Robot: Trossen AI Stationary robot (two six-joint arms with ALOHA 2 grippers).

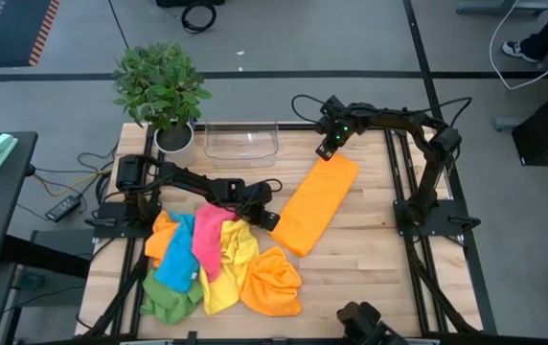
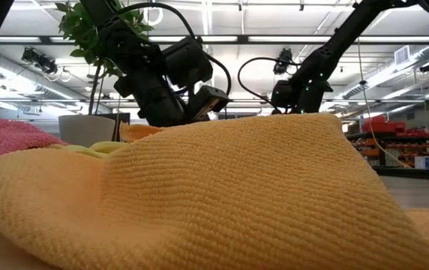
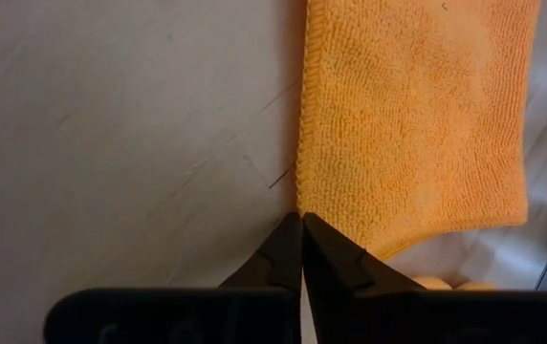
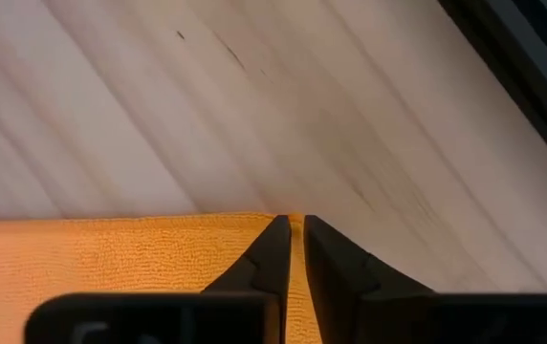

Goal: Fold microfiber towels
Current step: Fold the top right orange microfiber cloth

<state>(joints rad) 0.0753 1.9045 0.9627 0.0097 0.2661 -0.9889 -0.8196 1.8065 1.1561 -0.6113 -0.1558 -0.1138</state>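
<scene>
A light wooden table [image 1: 370,259] seen from above carries an orange microfiber towel [image 1: 318,203] spread as a long strip running diagonally across the middle of the table, from near the back right toward the front centre. The right gripper [image 1: 327,150] sits at the far end of this strip; its wrist view shows the two dark fingers [image 4: 272,250] drawn nearly together with a thin band of the orange edge [image 4: 111,250] between them, so the jaws are narrowly open at the towel's edge. The left gripper [image 1: 270,219] sits at the near end of the same strip; in its wrist view the fingers [image 3: 283,250] are pressed tight together at the corner of the towel [image 3: 407,124], and whether cloth is caught between them cannot be told. To the left of the strip, at the front left of the table, lies a loose heap of other towels touching and overlapping: a pink one [image 1: 209,235], a blue one [image 1: 176,259], a green one [image 1: 167,302], a yellow one [image 1: 231,264] and another orange one [image 1: 274,283]. At the back of the table stands a clear plastic tray [image 1: 241,142], and beside it, at the back left corner, a potted green plant [image 1: 159,88]. In the low view, orange cloth [image 2: 222,195] fills the foreground with both arms behind it.
</scene>
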